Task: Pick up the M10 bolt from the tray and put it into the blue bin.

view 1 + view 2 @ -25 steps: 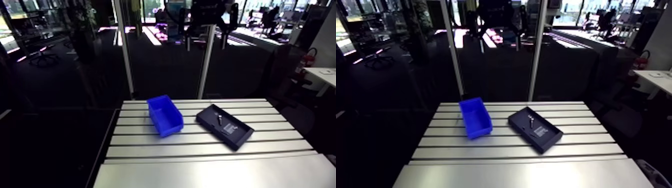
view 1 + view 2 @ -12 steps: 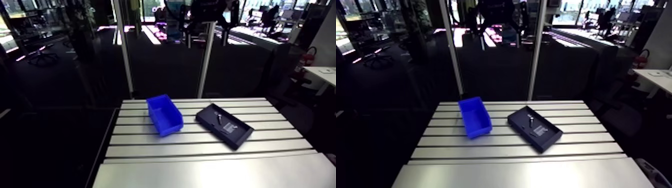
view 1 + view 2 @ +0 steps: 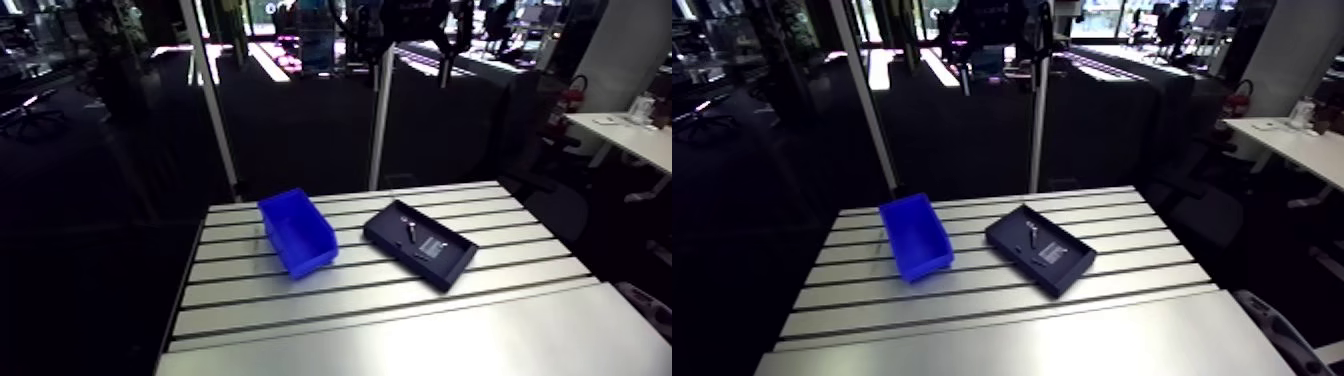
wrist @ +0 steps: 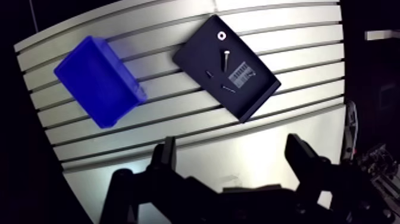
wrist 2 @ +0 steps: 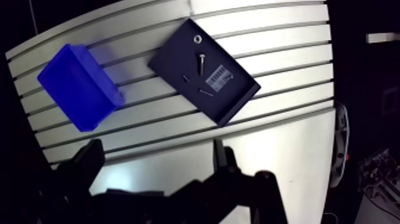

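text: none legible | label (image 4: 241, 73): pale sticker with barcode-like stripes, lying in tray (image 4: 257, 94) | print on it: too small to read

The worktop (image 3: 400, 330) is shining like bare silver metal, smooth, with light bouncing off its flat strips. The blue bin (image 3: 297, 232) is looking like smooth plastic with a soft shine. The tray (image 4: 253, 98) is looking black and matt, giving back hardly any light. Inside it the bolt (image 4: 226, 58) and a small ring (image 4: 221, 35) are gleaming like metal, and a white label (image 4: 240, 74) is looking like paper.
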